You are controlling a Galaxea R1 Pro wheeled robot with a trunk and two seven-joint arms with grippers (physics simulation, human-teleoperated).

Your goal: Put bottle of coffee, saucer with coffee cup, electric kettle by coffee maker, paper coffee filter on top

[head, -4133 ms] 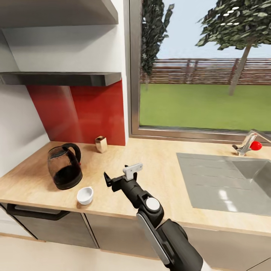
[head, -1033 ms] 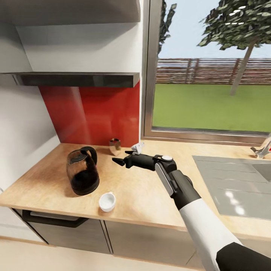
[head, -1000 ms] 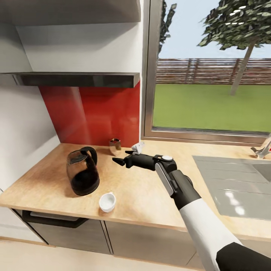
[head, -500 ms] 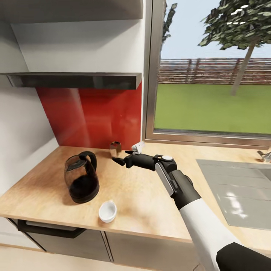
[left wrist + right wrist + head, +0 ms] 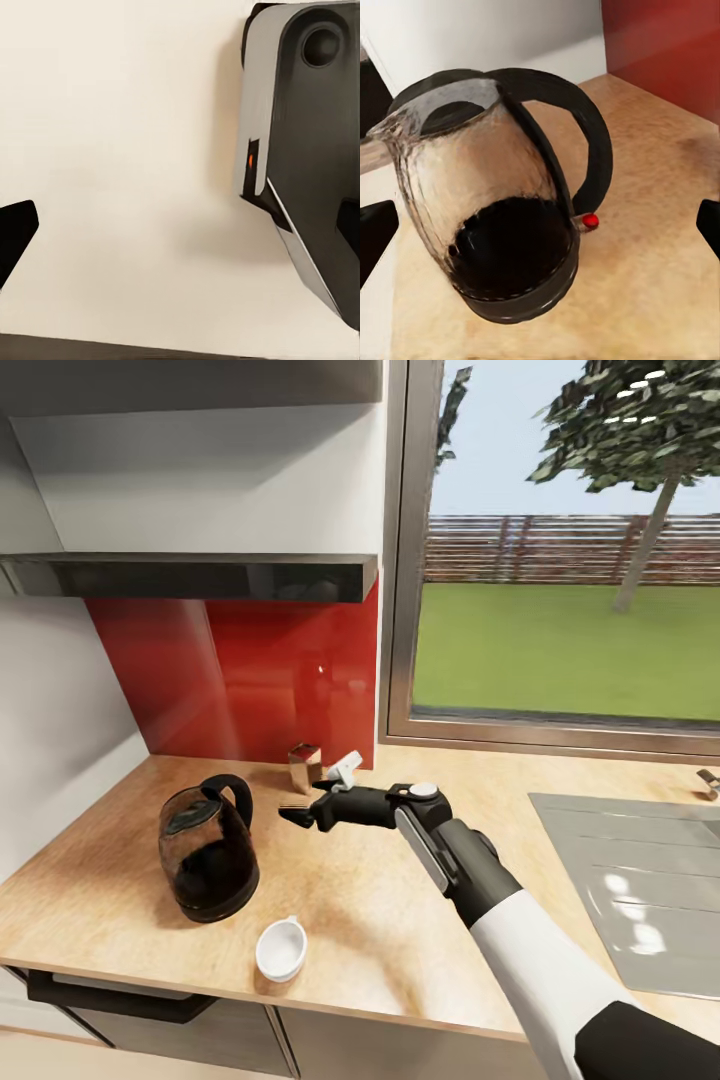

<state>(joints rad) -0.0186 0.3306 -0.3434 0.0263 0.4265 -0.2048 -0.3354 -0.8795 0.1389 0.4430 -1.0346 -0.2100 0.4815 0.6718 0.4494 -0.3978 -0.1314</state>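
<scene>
The kettle [image 5: 207, 851] stood upright on the tabletop [image 5: 390, 900], toward its left end, near the side wall. It was a rounded body of smoky clear glass on a black base, with a black lid and an arched black handle facing the red backsplash [image 5: 250, 680]. In the right wrist view the kettle [image 5: 502, 217] showed a dark pool low inside the glass and a small red switch [image 5: 590, 220] at the foot of the handle.

Just in front of the kettle, close to the tabletop's front edge, sat the cup [image 5: 280, 949], small, plain white and round, open side up, apart from the kettle. At the back, against the backsplash, a small tan filter [image 5: 304, 765] stood on the wood.

The right tool [image 5: 315, 808] hung above the tabletop between the filter and the kettle, its arm reaching in from the right. Its 2 fingers were spread wide, one dark tip pointing toward the kettle, the other lying near the filter. It held nothing and touched nothing. From its own camera the finger tips sat at the far edges of the picture with the kettle between them, some way off.

The left tool [image 5: 180, 240] hung over pale floor [image 5: 112, 150] beside a grey and black part of the robot, fingers wide apart and empty.

A dark shelf [image 5: 190, 575] ran along the wall above the backsplash.
</scene>
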